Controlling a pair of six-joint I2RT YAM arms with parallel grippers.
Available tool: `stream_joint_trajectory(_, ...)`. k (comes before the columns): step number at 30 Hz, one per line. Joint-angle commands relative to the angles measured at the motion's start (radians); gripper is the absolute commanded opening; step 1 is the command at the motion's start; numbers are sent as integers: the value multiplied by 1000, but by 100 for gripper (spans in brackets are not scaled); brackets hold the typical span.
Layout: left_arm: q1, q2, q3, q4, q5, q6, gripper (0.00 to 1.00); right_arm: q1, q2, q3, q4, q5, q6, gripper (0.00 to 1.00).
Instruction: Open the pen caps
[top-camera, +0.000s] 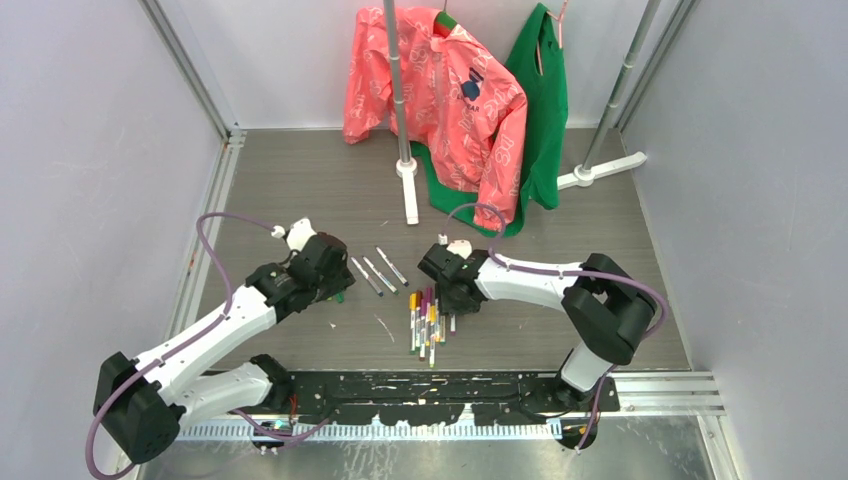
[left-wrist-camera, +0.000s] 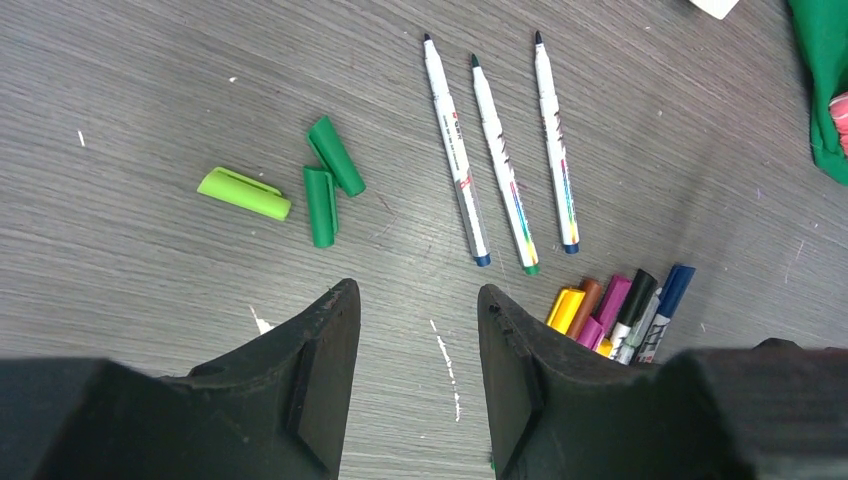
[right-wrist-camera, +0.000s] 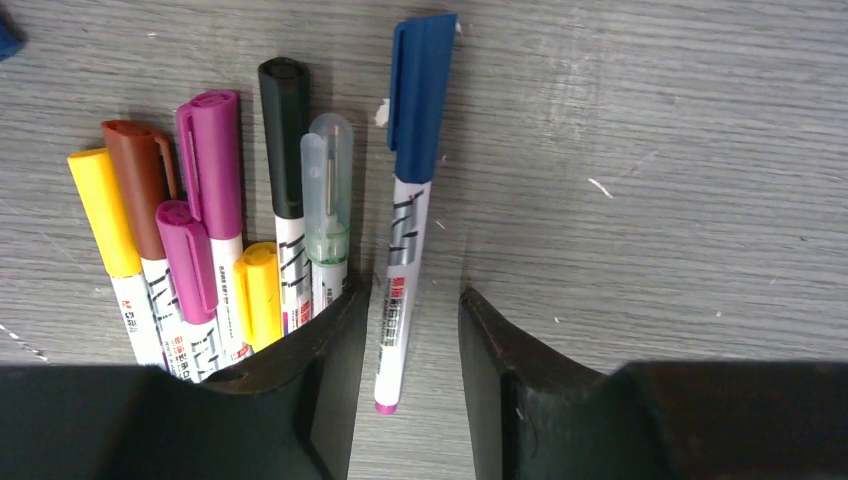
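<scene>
Right gripper (right-wrist-camera: 410, 310) fingers are spread, straddling the barrel of the blue-capped pen (right-wrist-camera: 403, 270), judged a set-up for gripping it. Its blue cap (right-wrist-camera: 420, 95) is on, at upper centre. Capped pens (right-wrist-camera: 210, 220) crowd the left finger, and bare table (right-wrist-camera: 650, 200) lies to the right. Left gripper (left-wrist-camera: 415, 300), spread and empty, hovers below 3 uncapped pens (left-wrist-camera: 500, 160), with 3 green caps (left-wrist-camera: 320, 205) at upper left.
</scene>
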Motion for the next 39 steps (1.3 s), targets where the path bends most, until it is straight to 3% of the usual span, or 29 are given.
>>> stream_joint_trajectory(1, -4, -27, -2, -2, -40, 24, 48, 12, 13, 32, 22, 16, 31, 44)
stream_joint_trajectory(9, -4, -32, -20, 32, -21, 21, 47, 20, 21, -13, 18, 26, 65, 39)
stream_joint_trajectory(18, -4, -10, 19, 47, 11, 37, 47, 33, 13, -103, 31, -5, 154, 20)
stream_joint_trajectory(24, -4, -43, 17, 47, 9, 31, 48, 35, -26, -128, 23, 30, 165, 1)
stream_joint_trajectory(39, -4, -95, -8, 52, 112, -32, 52, 67, -148, 39, -92, 83, 60, 1)
